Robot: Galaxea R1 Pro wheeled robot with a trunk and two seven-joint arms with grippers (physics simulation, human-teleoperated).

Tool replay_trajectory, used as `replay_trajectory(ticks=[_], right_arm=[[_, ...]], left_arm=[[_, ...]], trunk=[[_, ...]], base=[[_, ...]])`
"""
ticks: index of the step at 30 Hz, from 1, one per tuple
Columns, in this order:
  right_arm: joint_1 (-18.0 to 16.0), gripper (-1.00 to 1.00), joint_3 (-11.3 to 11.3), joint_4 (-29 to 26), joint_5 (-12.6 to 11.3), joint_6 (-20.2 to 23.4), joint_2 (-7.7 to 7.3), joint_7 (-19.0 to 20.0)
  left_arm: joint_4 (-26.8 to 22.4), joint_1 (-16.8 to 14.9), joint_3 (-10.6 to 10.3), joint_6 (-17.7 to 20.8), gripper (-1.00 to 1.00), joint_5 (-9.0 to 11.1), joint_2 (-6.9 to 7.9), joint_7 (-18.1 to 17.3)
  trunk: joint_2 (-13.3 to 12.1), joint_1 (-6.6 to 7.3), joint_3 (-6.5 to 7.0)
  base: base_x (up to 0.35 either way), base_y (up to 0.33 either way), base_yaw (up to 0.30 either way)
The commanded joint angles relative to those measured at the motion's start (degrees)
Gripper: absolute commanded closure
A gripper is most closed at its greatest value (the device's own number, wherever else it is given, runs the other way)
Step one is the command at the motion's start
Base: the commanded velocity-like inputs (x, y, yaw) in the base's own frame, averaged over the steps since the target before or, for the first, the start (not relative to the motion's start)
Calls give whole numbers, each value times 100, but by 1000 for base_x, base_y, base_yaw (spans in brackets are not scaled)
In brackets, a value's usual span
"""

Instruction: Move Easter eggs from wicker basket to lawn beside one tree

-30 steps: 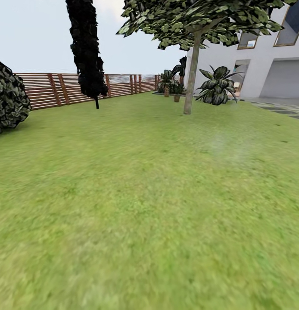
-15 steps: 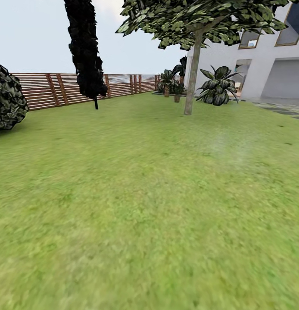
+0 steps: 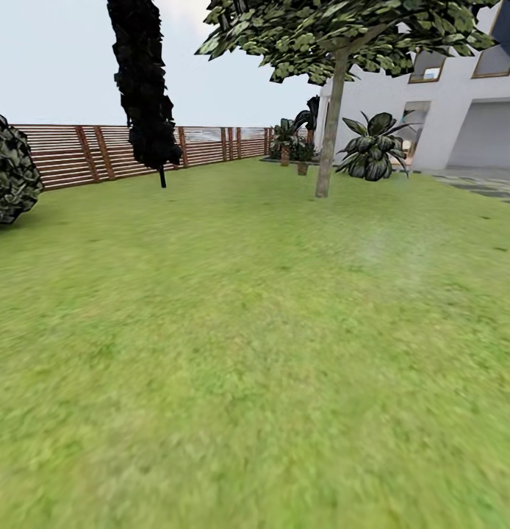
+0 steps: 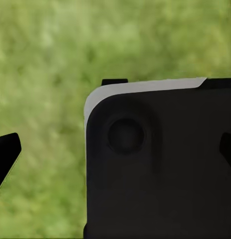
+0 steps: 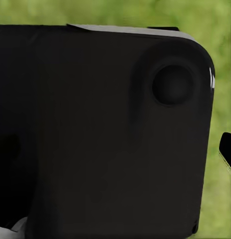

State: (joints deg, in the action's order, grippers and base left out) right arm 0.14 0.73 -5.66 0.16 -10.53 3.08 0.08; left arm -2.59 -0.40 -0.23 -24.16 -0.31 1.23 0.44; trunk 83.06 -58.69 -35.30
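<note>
Across the lawn (image 3: 255, 353) stand two trees (image 3: 327, 139); either tool's state I cannot tell.

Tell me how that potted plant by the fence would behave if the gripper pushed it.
The potted plant would probably tip rather than slide: its leafy top looks wider than its small pot. It stands on the lawn, whose grass likely resists sliding. The leaves would probably bend before the pot moves; it is too distant to judge weight.
</note>
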Motion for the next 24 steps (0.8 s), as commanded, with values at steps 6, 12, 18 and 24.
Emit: replay_trajectory(ticks=[6, 12, 18, 24], right_arm=[[1, -100, 6, -6, 1, -10, 0, 1], [3, -100, 6, -6, 1, -10, 0, 1], [2, -100, 6, -6, 1, -10, 0, 1], [1, -100, 6, -6, 1, -10, 0, 1]], left_arm=[[4, -2, -3, -19, -100, -4, 0, 4], [4, -2, -2, -19, -100, -4, 0, 1], [4, -3, -3, -19, -100, -4, 0, 3], [4, -3, -3, -19, -100, -4, 0, 3]], trunk=[[2, -3, -4], [2, -3, -4], [2, -3, -4], [2, -3, -4]], base=[[329, 0, 0], [329, 0, 0], [329, 0, 0], [329, 0, 0]])
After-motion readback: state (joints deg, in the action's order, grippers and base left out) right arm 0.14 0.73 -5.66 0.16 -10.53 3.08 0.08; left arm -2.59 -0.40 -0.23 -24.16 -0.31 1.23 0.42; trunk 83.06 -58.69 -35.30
